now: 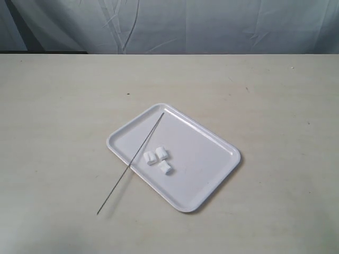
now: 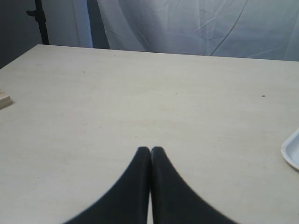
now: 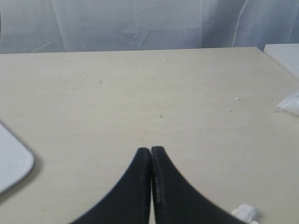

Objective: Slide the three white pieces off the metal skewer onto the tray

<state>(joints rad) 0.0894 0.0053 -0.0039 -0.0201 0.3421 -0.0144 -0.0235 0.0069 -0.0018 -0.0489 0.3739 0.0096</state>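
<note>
Looks finished: three white pieces off the metal skewer, loose together on the tray, just beside the bare rod slanting from tray onto tabletop. Left tool and right tool pinched closed on nothing, above bare tabletop. Seems nothing left to slide.

Light: diffuse, even, moderately bright, from above | Shadows: soft, narrow band under the tray near rim, darker at its corner in right wrist view | Glare: mild sheen on tray | Focus: exterior slightly soft, grainy; left gripper and right gripper near-black, edges blurred | Tone: pale, low contrast
</note>
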